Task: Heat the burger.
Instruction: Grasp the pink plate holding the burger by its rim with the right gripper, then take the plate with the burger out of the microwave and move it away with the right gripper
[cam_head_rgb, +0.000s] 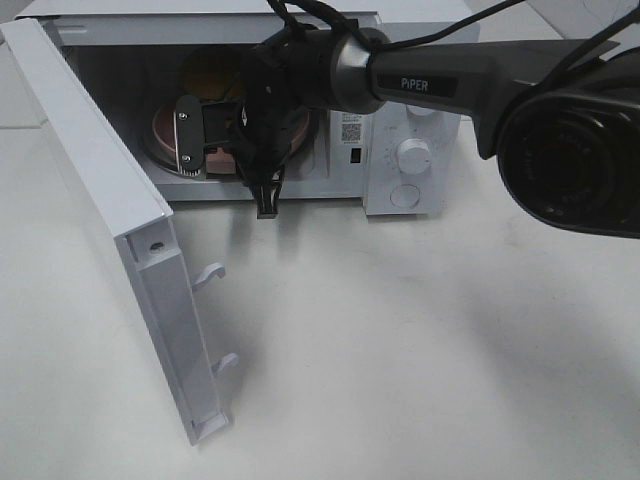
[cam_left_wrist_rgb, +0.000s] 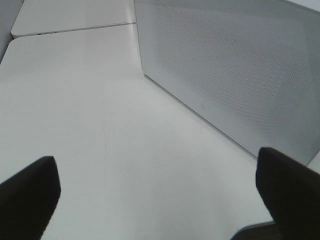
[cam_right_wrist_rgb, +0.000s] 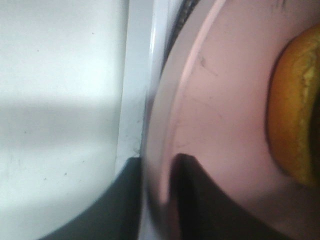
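The burger (cam_head_rgb: 208, 72) shows its golden-brown bun (cam_right_wrist_rgb: 295, 110) on a shallow pink plate (cam_head_rgb: 160, 128) inside the open microwave (cam_head_rgb: 410, 190). My right gripper (cam_head_rgb: 205, 150) reaches into the cavity from the right. In the right wrist view its two dark fingers (cam_right_wrist_rgb: 200, 200) sit one on each side of the pink plate's rim (cam_right_wrist_rgb: 200, 100), so the right gripper (cam_right_wrist_rgb: 157, 167) is shut on that rim. My left gripper (cam_left_wrist_rgb: 160, 195) is open over bare table, with nothing between its fingertips; it is out of the exterior high view.
The microwave door (cam_head_rgb: 100, 170) hangs open to the left and juts toward the table's front, latch hooks (cam_head_rgb: 212, 272) sticking out. Knobs (cam_head_rgb: 412, 155) sit on the right panel. A white perforated panel (cam_left_wrist_rgb: 230, 75) stands close beside the left gripper. The right arm (cam_head_rgb: 560, 150) spans the upper right.
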